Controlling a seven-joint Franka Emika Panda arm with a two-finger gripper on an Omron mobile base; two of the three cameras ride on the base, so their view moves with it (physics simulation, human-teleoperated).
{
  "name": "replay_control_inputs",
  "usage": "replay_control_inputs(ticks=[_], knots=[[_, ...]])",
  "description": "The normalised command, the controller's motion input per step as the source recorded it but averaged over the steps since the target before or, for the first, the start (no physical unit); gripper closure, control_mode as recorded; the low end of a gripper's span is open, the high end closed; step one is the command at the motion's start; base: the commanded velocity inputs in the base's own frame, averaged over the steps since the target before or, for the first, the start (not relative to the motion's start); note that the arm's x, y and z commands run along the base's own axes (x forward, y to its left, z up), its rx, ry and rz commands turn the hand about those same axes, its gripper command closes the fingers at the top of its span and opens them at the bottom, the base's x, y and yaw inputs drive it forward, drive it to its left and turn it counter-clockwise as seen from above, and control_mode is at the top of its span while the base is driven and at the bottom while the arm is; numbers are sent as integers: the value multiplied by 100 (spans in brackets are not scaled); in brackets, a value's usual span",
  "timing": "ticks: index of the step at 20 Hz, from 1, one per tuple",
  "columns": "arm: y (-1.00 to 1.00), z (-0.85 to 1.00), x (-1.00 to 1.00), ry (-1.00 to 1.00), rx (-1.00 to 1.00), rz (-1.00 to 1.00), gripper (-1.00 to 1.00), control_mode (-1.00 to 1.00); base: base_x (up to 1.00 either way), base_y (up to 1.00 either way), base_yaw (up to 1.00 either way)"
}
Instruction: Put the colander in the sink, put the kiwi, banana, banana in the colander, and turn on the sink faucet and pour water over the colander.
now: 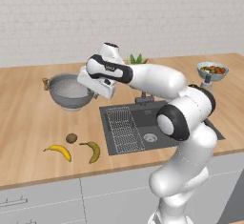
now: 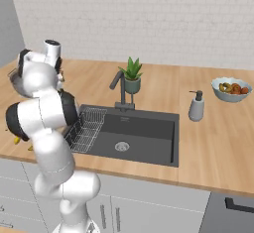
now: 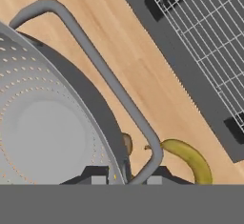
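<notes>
Jaws sit either side of the colander's rim beside its side handle [image 3: 95, 66], the two dark tips straddling the metal wall; I read them as closed on the colander [image 1: 70, 92], though the tips are cut off at the bottom of my hand view. From the left base camera I see my gripper [image 1: 96, 87] at the bowl's right edge. It is a round grey perforated metal bowl with a flat pale bottom, held up above the wooden counter [image 1: 28, 118] left of the dark sink [image 1: 157, 123]. Nearer me lie the kiwi [image 1: 71, 138], a bright banana [image 1: 59, 151] and a duller banana [image 1: 93, 150].
</notes>
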Motion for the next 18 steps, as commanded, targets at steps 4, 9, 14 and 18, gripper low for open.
replay_control_inputs(ticks=[4,9,14,18], knots=[[-78,19,-83,0,0,0,100,-100,0,0,0],[-74,8,-94,0,0,0,100,-100,0,0,0],[-85,2,-96,0,0,0,100,-100,0,0,0],[-100,0,-44,0,0,0,100,-100,0,0,0]])
